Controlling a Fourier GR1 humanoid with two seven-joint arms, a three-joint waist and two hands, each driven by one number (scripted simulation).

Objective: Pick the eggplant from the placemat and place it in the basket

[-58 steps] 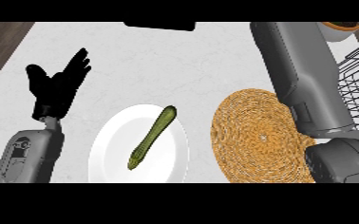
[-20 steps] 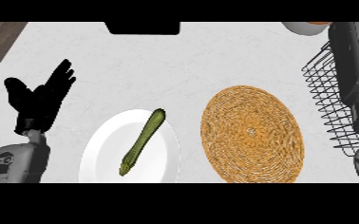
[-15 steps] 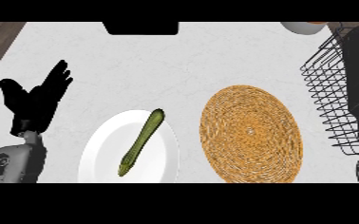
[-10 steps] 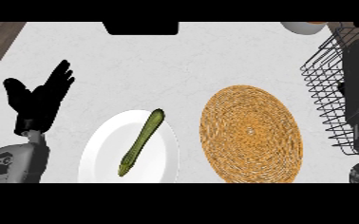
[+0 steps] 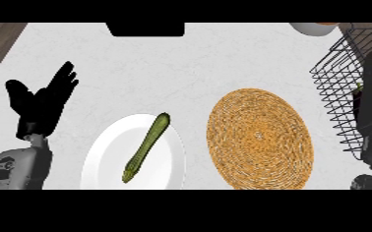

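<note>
Left of the plate [image 5: 102, 159], my left hand [image 5: 42, 103] rests, fingers apart.
Right hand [image 5: 365, 133] over basket [image 5: 338, 78], mostly out of view: state unclear.

A kitchen: pale counter [image 5: 218, 54], plate [image 5: 98, 158], placemat [image 5: 260, 137], wire basket [image 5: 335, 86].

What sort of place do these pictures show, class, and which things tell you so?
Probably a kitchen counter laid for food: a white plate holding a long green vegetable, a woven placemat and a wire basket.
</note>
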